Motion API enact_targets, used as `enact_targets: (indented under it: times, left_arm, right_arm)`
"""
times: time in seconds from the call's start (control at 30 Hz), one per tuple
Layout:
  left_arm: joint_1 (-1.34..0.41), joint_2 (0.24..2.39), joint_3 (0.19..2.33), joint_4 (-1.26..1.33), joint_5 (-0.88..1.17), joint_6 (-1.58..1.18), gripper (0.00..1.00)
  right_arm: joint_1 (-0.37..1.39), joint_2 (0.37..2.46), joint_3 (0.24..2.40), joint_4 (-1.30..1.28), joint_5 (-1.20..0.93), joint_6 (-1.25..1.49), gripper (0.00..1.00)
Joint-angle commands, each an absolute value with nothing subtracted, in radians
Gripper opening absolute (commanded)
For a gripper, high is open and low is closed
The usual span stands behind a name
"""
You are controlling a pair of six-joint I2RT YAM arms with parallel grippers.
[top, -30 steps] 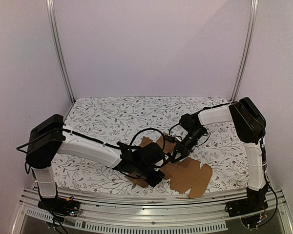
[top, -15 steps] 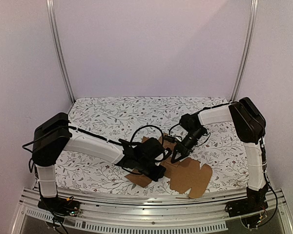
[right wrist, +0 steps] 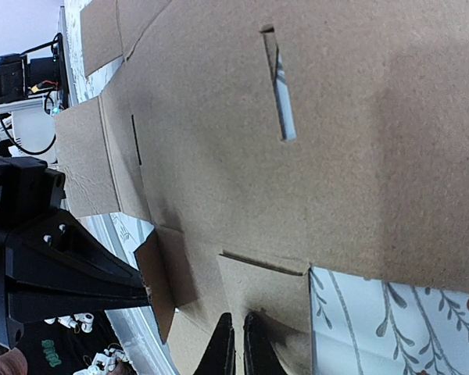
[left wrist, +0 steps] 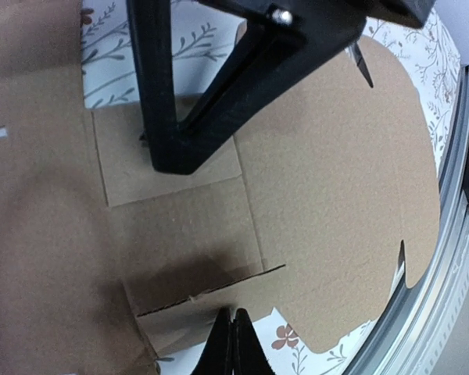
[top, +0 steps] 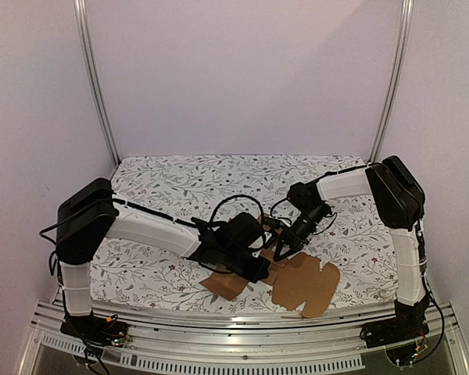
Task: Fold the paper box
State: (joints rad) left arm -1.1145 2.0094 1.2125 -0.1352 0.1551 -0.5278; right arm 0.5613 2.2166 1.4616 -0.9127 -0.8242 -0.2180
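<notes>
The paper box (top: 305, 283) lies unfolded as a flat brown blank near the table's front edge, its creased panels and flaps spread out. My left gripper (top: 258, 272) is shut, and its tips (left wrist: 233, 340) touch the edge of a small flap (left wrist: 187, 320). In the right wrist view that flap (right wrist: 160, 293) stands raised against the left gripper (right wrist: 144, 291). My right gripper (top: 281, 254) is shut with a sliver of gap. Its tips (right wrist: 238, 344) press down on a panel of the blank (right wrist: 336, 156). The left wrist view has it (left wrist: 168, 160) planted on a square panel.
A floral cloth (top: 172, 187) covers the table. A metal rail (top: 242, 344) runs along the front edge, close to the blank's near side. Two upright frame posts (top: 94, 78) stand at the back corners, with plain walls behind.
My left arm has moved right and slightly away from the front edge, pushing the small flap up. The right gripper has stayed pressed on the blank.
</notes>
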Motion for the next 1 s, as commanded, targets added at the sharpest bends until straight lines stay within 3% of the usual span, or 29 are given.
enact_targets:
  times: [0.0, 0.97]
  left_arm:
    - [-1.093, 2.059, 1.252, -0.094, 0.170, -0.533, 0.00]
    - [-1.086, 2.151, 1.184, -0.157, 0.090, -0.522, 0.00]
  right_arm:
    - [0.572, 2.299, 1.434, -0.932, -0.685, -0.230, 0.05]
    - [0.526, 2.294, 1.437, -0.973, -0.556, -0.219, 0.10]
